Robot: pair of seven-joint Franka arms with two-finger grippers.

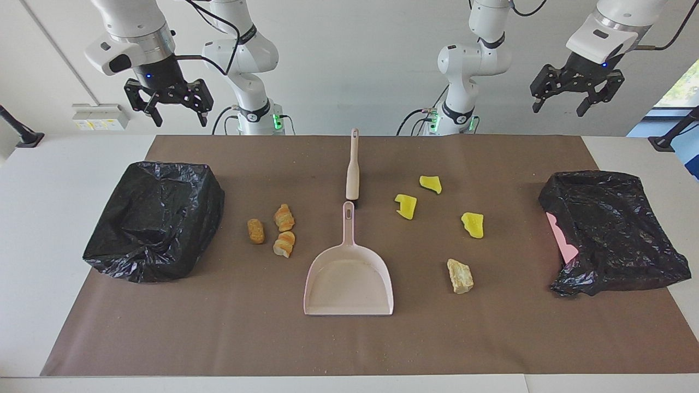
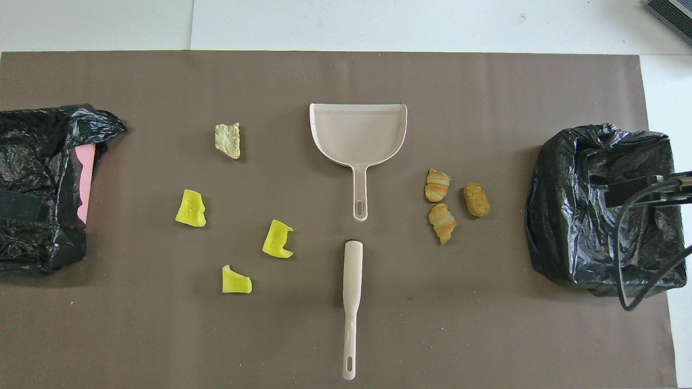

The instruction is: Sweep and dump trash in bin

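Observation:
The trash lies on the brown mat. Three yellow chunks (image 1: 430,184) (image 1: 406,206) (image 1: 473,225) and a pale beige lump (image 1: 460,275) lie toward the left arm's end. Two orange-striped pieces (image 1: 284,217) (image 1: 284,243) and a brown nugget (image 1: 255,230) lie toward the right arm's end. A pale pink dustpan (image 1: 349,278) lies mid-table with its handle toward the robots. The brush (image 1: 353,169) lies in line with it, nearer the robots. My right gripper (image 1: 180,120) and left gripper (image 1: 560,109) hang open and empty, high over the two ends of the table.
A bin lined with a black bag (image 1: 155,218) stands at the right arm's end of the mat. Another black-bagged bin (image 1: 606,229), with pink showing, stands at the left arm's end. A cable (image 2: 627,259) hangs over the first bin in the overhead view.

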